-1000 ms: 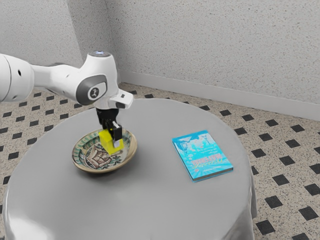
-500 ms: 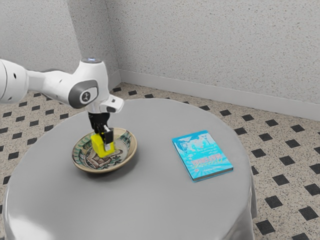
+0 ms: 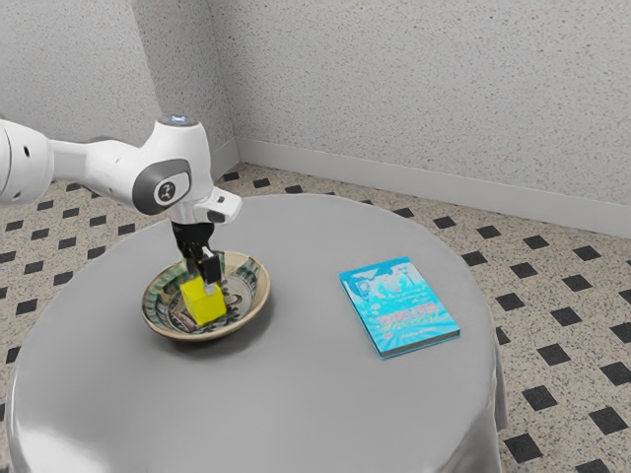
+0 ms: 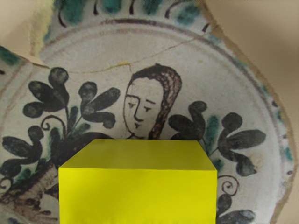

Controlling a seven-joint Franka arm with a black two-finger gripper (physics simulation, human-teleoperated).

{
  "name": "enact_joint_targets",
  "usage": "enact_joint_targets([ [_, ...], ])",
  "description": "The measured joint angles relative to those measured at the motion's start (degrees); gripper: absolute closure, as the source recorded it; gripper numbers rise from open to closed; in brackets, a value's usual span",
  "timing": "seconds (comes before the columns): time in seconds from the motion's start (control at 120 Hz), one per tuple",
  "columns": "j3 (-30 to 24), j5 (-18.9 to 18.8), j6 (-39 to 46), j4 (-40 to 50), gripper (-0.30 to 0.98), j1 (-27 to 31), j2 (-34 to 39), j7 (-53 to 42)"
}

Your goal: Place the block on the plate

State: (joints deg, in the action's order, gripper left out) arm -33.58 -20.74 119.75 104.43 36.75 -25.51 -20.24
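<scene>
So the yellow block (image 3: 205,304) is down inside the painted plate (image 3: 248,286), around the middle of it, and I'd guess the step in hand is setting it down or letting it go. The arm (image 3: 169,183) comes in from about 9 o'clock in the exterior view and its hand points down from just past 11 o'clock of the block, which makes sense to me: coming from above clears the raised rim. Can't tell how far apart the fingers (image 3: 205,283) are, or whether they've got hold of the block, so I'd check that before any lift, otherwise it could get dragged along. The plate sits on the grey table (image 3: 315,399) well apart from the blue book (image 3: 399,306), which is off at 3 o'clock, so the hand has room to work. As for the way it points, the block looks tipped in the exterior view, top toward 11 and lower end toward 5. It's pretty chunky, so I can't really call a long axis. Tipped like that, it might rock a bit before settling on the curved plate, so I'd go gently.
</scene>
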Motion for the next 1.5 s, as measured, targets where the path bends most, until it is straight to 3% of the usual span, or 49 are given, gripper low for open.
enact_joint_targets([
  [0.567,-1.6,1.0,-3.4,0.0,0.01,0.1,5.4,-0.3],
  [0.883,-0.7,6.3,-7.2,-1.2,0.0,-1.4,12.1,-1.0],
  [1.308,26.1,15.7,-15.3,-11.0,0.0,-25.3,14.4,-0.1],
  [1.5,37.6,17.9,-19.4,-13.1,0.0,-35.1,16.7,3.1],
])
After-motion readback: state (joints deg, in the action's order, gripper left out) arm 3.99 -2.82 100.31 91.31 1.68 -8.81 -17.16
